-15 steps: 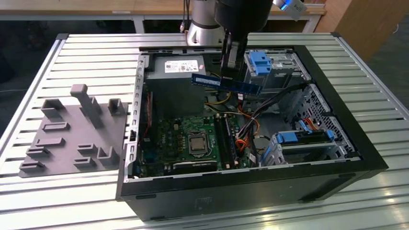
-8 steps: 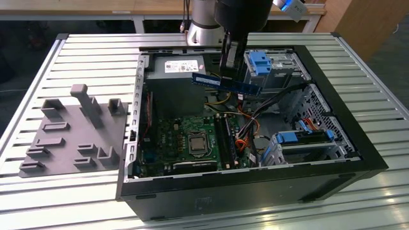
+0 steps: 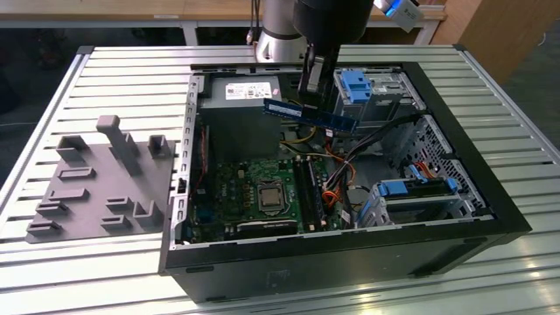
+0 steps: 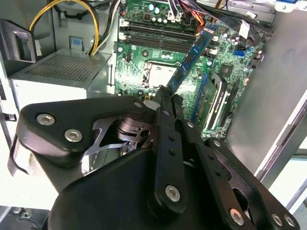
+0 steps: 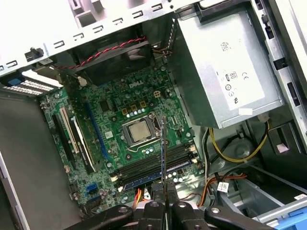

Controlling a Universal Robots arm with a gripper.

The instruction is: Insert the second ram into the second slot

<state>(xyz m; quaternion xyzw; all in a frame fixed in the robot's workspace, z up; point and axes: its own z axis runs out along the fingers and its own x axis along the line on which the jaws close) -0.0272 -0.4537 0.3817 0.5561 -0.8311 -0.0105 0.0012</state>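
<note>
- Closest to the lens in both wrist views is the gripper (image 4: 165, 94): its black fingers (image 5: 154, 188) are clamped tight near the middle of the second ram (image 4: 192, 55).
- In the exterior view the ram (image 3: 311, 115) sits in the upper middle of the frame. It hangs in the air under the gripper (image 3: 310, 98), over the open computer case (image 3: 490, 216).
- It's slightly tilted there, with the end toward the exterior view's right a bit lower.
- It's between the grey power supply (image 3: 245, 95) and the light-blue drive bracket (image 3: 355, 85), well above the green motherboard (image 3: 254, 190), so it isn't seated in anything.
- In the first wrist view the stick (image 5: 163, 148) is edge-on, a thin blue line crossing over the memory slots (image 5: 148, 167) next to the CPU socket (image 5: 139, 132).
- Over on the exterior view's left, a grey parts fixture (image 3: 96, 184) lies on the slatted table (image 3: 114, 72), right beside the case.
</note>
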